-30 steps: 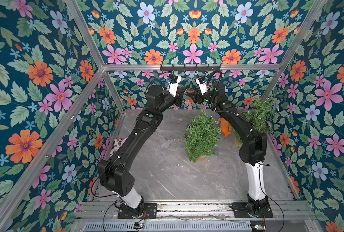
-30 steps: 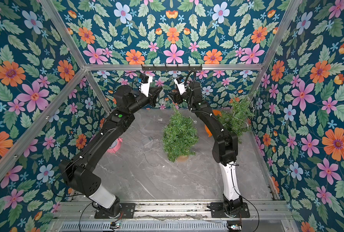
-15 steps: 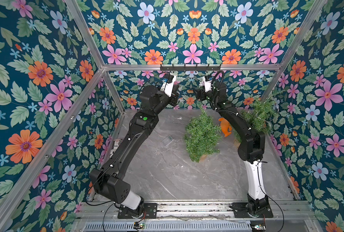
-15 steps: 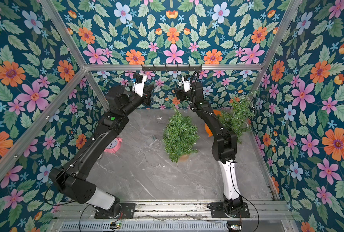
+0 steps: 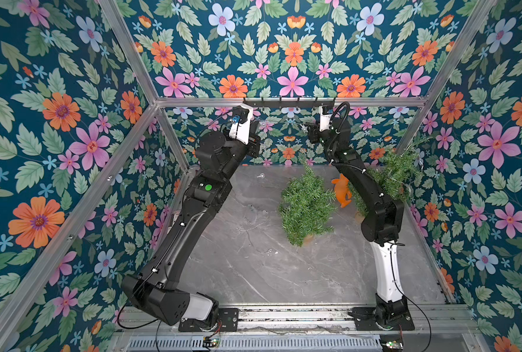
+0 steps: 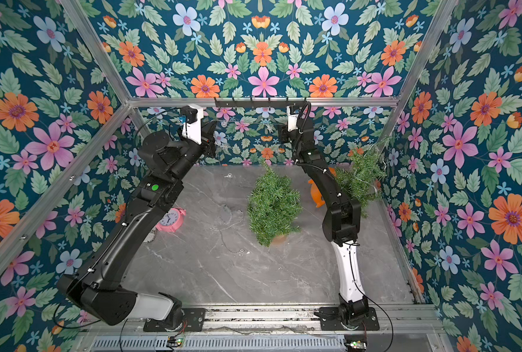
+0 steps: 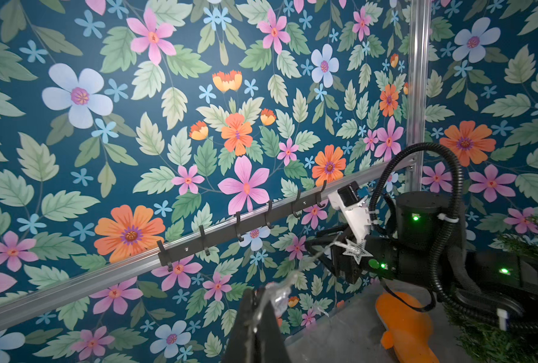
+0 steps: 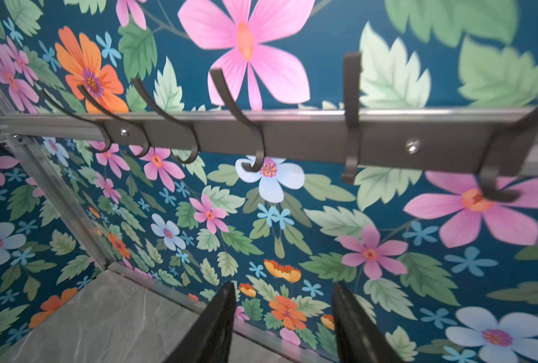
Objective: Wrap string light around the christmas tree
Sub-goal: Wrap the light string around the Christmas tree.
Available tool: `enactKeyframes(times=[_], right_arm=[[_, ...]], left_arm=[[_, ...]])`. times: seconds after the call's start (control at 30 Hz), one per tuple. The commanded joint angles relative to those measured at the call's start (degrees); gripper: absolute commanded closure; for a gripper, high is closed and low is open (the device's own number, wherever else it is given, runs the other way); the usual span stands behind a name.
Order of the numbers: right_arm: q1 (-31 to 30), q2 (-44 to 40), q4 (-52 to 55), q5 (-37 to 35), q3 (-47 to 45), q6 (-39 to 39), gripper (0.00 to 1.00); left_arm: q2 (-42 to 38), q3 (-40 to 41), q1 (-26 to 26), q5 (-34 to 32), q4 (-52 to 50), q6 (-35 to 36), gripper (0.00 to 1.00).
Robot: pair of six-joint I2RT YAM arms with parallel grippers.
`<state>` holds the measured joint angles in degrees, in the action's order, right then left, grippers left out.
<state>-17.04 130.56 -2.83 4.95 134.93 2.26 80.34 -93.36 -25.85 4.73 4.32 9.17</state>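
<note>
— Top views first. What's down there?
— Your christmas tree (image 5: 307,207) stands about mid-table in both top views. A second tree (image 5: 396,175) sits at its 2 o'clock against the side wall, with an orange toy (image 5: 341,192) between the two. In a top view a pink clock (image 6: 171,217) lies at the tree's 9 o'clock, just beside your left arm (image 5: 192,213). The string light (image 5: 261,176) shows as clear bulbs loose on the marble table (image 5: 253,274), 8 to 11 o'clock of the tree and apart from its branches. Left arm and right arm (image 5: 372,195) both reach up to the hook rail (image 5: 287,102) at 12 o'clock.
— Right wrist?
— Your right gripper (image 8: 283,286) has its fingers spread with the gap bare, pointed at the back wall under the hook rail.
— Left wrist?
— Your left gripper (image 7: 258,294) has its fingers pressed together, pinching the strand. The strand runs across to the right gripper, where a clear star (image 7: 357,253) hangs against its black body. Whether that gripper touches the strand, can't tell from here.
</note>
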Motion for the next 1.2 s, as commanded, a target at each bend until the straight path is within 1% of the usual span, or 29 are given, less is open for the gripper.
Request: enactKeyframes(times=[0.0,0.1,0.13,0.23,0.37,0.43,0.57,0.63,0.7,0.8,0.93,1.07,1.17], right_arm=[[0.2,-3.4,-4.5,-3.6,0.7,-2.4,0.73],[0.3,-7.1,-4.3,-2.6,0.9,-5.0,0.84],[0.3,-8.3,-4.1,-1.6,0.8,-5.6,0.85],[0.0,-11.6,-3.5,0.6,0.9,-7.8,0.85],[-0.9,-13.5,0.2,0.8,4.5,-12.8,0.84],[-1.6,-13.7,1.8,0.0,7.6,-16.7,0.84],[-3.7,-13.4,6.0,-4.0,14.7,-27.2,0.83],[-4.6,-14.7,7.2,-4.9,14.3,-30.2,0.83],[-4.9,-17.6,7.8,-4.1,9.1,-30.9,0.81],[-5.3,-22.0,7.4,-2.7,-2.2,-32.8,0.81],[-5.3,-27.5,6.0,-2.5,-15.8,-30.9,0.79],[-5.5,-32.8,8.1,1.8,-25.2,-28.0,0.79],[-5.6,-37.3,10.2,3.6,-29.5,-27.0,0.79]], left_arm=[[-0.7,1.3,0.8,-7.7,2.0,0.8,1.0],[-0.9,3.0,1.4,-10.4,1.9,0.9,1.0],[-0.9,3.3,1.5,-11.1,1.8,0.9,1.0],[-1.1,3.7,1.8,-12.2,2.0,0.9,1.0],[-1.5,3.3,2.0,-13.4,2.2,1.2,1.0],[-1.5,2.6,2.0,-14.8,2.5,1.8,1.0],[-2.4,1.9,2.0,-18.7,3.2,3.7,1.0],[-2.7,3.0,2.0,-20.7,3.9,5.0,1.0],[-2.6,4.5,2.0,-23.0,4.0,5.9,1.0],[-1.3,6.0,2.3,-27.0,3.3,6.4,1.0],[-0.8,8.6,3.2,-29.2,2.7,3.9,1.0],[-2.4,11.5,4.0,-26.6,1.9,-0.4,1.0],[-4.9,14.3,4.0,-20.7,-0.6,-4.2,1.0]])
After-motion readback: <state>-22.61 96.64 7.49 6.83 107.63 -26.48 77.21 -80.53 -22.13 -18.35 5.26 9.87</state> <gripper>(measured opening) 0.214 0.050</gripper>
